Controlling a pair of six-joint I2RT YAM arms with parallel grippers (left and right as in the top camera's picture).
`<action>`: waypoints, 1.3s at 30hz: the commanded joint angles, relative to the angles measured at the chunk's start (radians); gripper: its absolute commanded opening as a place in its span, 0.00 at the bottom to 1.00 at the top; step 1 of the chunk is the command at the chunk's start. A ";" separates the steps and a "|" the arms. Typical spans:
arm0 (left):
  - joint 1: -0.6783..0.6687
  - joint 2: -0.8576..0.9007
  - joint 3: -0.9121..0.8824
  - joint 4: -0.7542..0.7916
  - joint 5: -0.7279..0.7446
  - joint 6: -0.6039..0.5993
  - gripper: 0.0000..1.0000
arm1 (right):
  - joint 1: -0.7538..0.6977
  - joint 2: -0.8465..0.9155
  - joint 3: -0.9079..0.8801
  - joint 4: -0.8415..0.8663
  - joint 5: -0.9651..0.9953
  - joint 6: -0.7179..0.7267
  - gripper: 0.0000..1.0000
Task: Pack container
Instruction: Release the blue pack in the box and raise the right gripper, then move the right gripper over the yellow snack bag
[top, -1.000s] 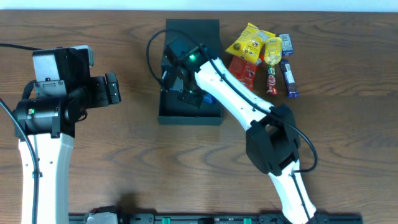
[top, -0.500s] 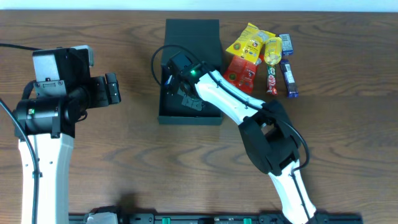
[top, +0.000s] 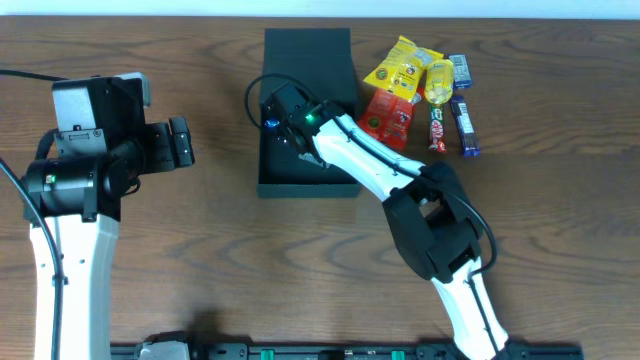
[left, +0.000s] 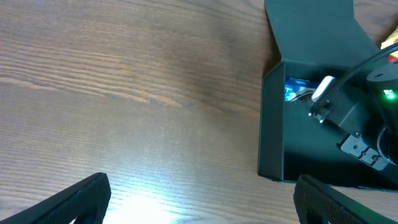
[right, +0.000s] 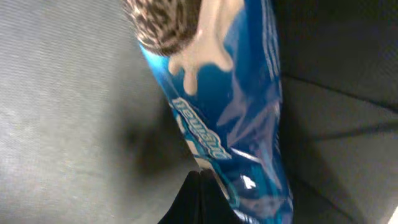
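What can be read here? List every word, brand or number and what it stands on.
Blue packet in the container: white lettering, turned and warped, not legible.
Snack packets beside the container: print too small to read.
Nothing else bears text.

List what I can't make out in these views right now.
Box floor: overhead and left wrist views, partly covered by the right arm.
Whether the right tool pinches the blue packet: right wrist view, too close and dark.
Packet's lettering: right wrist view, blurred, turned.
Snack pile labels: overhead, too small.
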 joint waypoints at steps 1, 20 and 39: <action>0.004 -0.009 0.010 -0.002 0.007 0.018 0.95 | 0.025 -0.025 -0.001 -0.003 0.064 0.018 0.01; 0.004 -0.009 0.010 -0.012 0.007 0.018 0.95 | -0.019 -0.272 0.002 0.023 0.053 0.247 0.01; 0.004 0.013 0.010 0.006 0.007 0.018 0.95 | -0.375 -0.210 0.097 0.079 -0.261 0.696 0.02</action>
